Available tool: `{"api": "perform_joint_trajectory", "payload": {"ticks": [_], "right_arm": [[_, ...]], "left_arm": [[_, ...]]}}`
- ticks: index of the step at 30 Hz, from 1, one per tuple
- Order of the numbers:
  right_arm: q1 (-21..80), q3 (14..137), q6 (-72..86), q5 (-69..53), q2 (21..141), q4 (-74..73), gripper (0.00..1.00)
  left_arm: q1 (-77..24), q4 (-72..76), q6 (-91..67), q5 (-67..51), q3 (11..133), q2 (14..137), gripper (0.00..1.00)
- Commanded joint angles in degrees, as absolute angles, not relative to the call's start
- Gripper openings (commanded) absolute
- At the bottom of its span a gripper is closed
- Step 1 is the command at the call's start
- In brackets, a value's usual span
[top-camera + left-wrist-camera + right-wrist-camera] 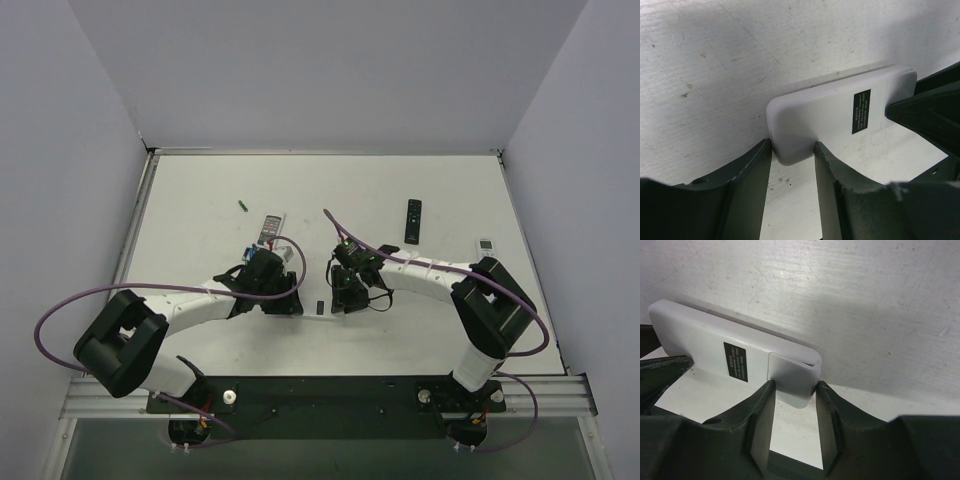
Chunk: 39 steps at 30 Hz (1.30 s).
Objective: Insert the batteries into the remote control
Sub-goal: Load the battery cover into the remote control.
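The remote control (830, 112) lies back-up on the table, white with a small dark label (861, 111). It sits between both grippers in the top view (320, 307). My left gripper (792, 150) is shut on one end of it. My right gripper (792, 387) is part open around the other end, its fingers (760, 405) at the battery cover (790, 372), which looks slightly ajar. A green battery (243, 206) lies far back left. A small blue bit (260, 243) shows by my left wrist, too small to identify.
A white remote with a grey face (272, 226) lies just behind my left gripper (285, 298). A slim black remote (412, 220) lies back right of my right gripper (345, 293). Another small white remote (485, 245) is at the right, by the right arm.
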State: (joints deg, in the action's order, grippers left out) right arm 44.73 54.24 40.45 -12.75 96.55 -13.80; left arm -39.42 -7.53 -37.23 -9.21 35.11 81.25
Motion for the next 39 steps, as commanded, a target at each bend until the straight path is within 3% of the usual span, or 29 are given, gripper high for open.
{"api": "perform_joint_trajectory", "payload": {"ticks": [1, 11, 16, 22, 39], "right_arm": [[46.0, 54.1, 40.2, -3.2, 99.3, -22.3, 0.32], [45.9, 54.7, 40.9, -0.2, 96.7, -25.3, 0.49], [45.8, 54.8, 41.5, -0.5, 94.2, -25.3, 0.33], [45.7, 55.7, 41.1, -1.5, 94.5, -24.9, 0.22], [44.7, 55.0, 43.3, -1.5, 89.1, -21.4, 0.26]], "left_arm": [[-41.2, -10.0, -37.5, -11.6, 34.7, 81.5, 0.49], [-41.2, -10.1, -37.5, -11.6, 35.2, 81.5, 0.49], [-41.1, -10.3, -37.4, -11.6, 35.3, 81.5, 0.49], [-41.1, -10.0, -37.5, -12.0, 35.2, 81.7, 0.49], [-41.2, -10.3, -37.8, -12.0, 35.7, 81.4, 0.49]]}}
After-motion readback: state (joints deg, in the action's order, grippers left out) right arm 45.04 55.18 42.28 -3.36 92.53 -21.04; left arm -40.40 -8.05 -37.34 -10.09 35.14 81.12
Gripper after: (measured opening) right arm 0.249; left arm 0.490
